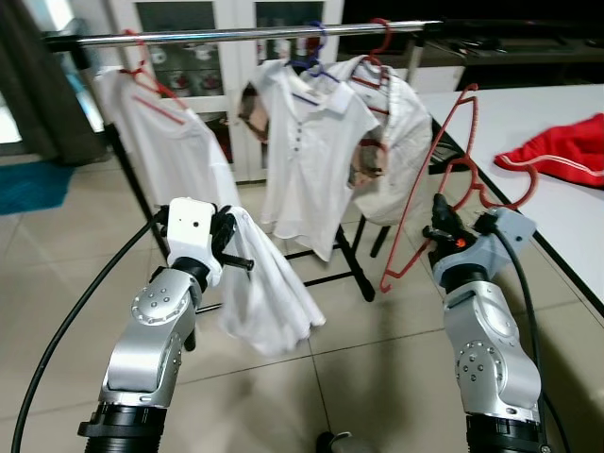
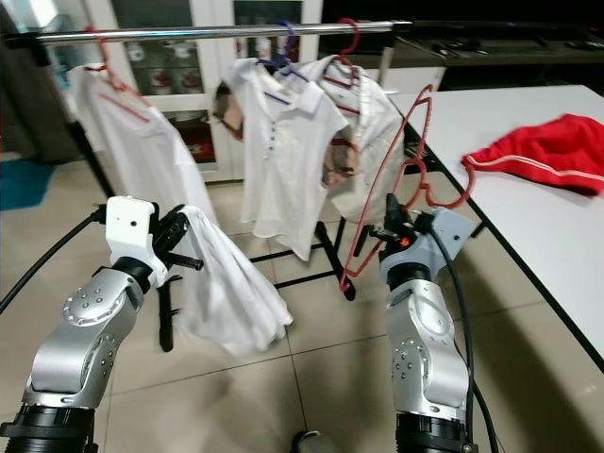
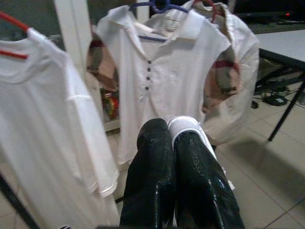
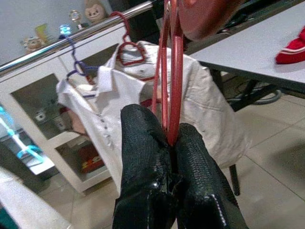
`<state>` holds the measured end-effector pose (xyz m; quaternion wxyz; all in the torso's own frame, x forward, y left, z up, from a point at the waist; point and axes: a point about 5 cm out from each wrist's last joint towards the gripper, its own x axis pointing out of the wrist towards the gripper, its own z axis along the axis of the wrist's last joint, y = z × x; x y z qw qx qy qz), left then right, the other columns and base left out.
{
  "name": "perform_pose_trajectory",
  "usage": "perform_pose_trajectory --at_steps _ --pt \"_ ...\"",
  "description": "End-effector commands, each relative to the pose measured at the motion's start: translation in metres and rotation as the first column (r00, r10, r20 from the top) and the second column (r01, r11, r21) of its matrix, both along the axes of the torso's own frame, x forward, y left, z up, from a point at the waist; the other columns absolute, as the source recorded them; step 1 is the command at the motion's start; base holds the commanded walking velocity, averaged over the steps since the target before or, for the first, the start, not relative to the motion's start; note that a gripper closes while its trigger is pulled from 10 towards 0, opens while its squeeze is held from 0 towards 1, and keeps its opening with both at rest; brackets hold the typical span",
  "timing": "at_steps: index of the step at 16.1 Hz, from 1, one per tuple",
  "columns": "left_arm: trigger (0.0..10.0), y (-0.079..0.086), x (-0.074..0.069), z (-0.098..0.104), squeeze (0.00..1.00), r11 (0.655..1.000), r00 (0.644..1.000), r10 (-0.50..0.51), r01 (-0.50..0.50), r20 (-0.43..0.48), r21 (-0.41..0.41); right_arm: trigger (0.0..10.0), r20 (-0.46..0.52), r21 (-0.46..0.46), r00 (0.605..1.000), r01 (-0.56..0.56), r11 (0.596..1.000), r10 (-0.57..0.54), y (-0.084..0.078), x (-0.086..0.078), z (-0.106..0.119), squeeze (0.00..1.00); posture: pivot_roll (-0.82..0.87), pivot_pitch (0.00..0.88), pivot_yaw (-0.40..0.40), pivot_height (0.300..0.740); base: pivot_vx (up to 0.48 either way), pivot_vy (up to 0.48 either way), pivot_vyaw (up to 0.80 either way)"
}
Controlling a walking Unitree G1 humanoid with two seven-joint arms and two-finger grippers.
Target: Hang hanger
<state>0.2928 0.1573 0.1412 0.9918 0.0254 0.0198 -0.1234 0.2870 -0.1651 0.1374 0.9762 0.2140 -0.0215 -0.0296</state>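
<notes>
Right gripper (image 4: 172,143): clamped on red hanger (image 1: 429,184), below rail (image 1: 283,34). Left gripper (image 3: 174,143): pinching white garment (image 1: 264,283).

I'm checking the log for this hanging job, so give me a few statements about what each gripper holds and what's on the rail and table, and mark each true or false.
1. The right gripper is shut on the empty red hanger. True.
2. The left gripper holds a blue hanger. False: it is shut on a white garment.
3. A red garment lies on the white table. True.
4. The metal rail carries no clothes. False: several white shirts hang from it, including a white polo shirt.
5. The empty red hanger is already hooked on the rail. False: it is held below the rail.
</notes>
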Motion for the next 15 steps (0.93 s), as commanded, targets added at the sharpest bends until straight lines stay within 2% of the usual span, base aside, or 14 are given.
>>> perform_pose_trajectory --at_steps 1,5,6,8,9,11,12,13,15 --pt "10.0 -0.005 0.0 0.01 0.0 1.0 0.999 -0.026 0.026 0.037 0.002 10.0 0.028 -0.004 0.999 0.017 1.0 -0.017 -0.002 -0.002 0.006 0.0 -0.1 0.0 -0.017 0.74 0.0 0.0 -0.8" --pt "10.0 -0.006 0.0 0.009 0.0 1.0 0.999 -0.027 0.027 0.031 0.004 10.0 -0.004 0.002 1.0 0.004 1.0 -0.004 -0.001 -0.002 0.002 0.0 -0.1 0.0 -0.015 0.74 0.0 0.0 -0.8" --pt "10.0 -0.007 0.0 0.01 0.0 1.0 0.999 -0.025 0.025 0.038 0.004 10.0 -0.028 -0.026 0.999 0.029 0.999 -0.03 -0.004 -0.002 -0.001 0.0 -0.1 0.0 -0.015 0.74 0.0 0.0 -0.8" --pt "10.0 -0.009 0.001 0.011 0.0 1.0 0.998 -0.026 0.025 0.051 0.004 10.0 -0.022 0.019 0.999 0.038 0.999 -0.037 -0.006 -0.003 -0.002 0.0 -0.1 0.0 -0.024 0.74 0.0 0.0 -0.8" --pt "10.0 -0.009 0.0 0.012 0.0 1.0 0.998 -0.023 0.023 0.055 0.005 10.0 -0.074 -0.014 0.996 0.054 0.998 -0.055 -0.008 -0.001 -0.007 0.0 -0.1 0.0 -0.028 0.736 0.0 0.0 0.0" --pt "10.0 -0.01 0.0 0.012 0.0 1.0 0.998 -0.024 0.023 0.055 0.005 10.0 -0.069 -0.002 0.996 0.053 0.999 -0.053 -0.008 -0.001 -0.007 0.0 -0.1 0.0 -0.031 0.727 0.0 0.0 0.0" --pt "10.0 -0.01 0.0 0.012 0.0 1.0 0.998 -0.024 0.024 0.056 0.007 10.0 -0.074 -0.006 0.994 0.085 0.996 -0.085 -0.011 -0.002 -0.007 0.0 -0.09 0.0 -0.035 0.719 0.0 0.0 0.0" --pt "10.0 -0.01 -0.001 0.012 0.0 1.0 0.998 -0.023 0.023 0.056 0.007 10.0 -0.113 -0.046 0.988 0.105 0.993 -0.11 -0.014 -0.003 -0.01 0.0 -0.1 0.0 -0.039 0.719 0.0 0.0 0.0" --pt "10.0 -0.012 -0.002 0.012 0.0 0.999 0.998 -0.035 0.034 0.058 0.016 10.0 -0.114 -0.044 0.989 0.088 0.995 -0.093 -0.012 -0.002 -0.011 0.0 -0.1 0.0 -0.041 0.719 0.0 0.0 -0.54"
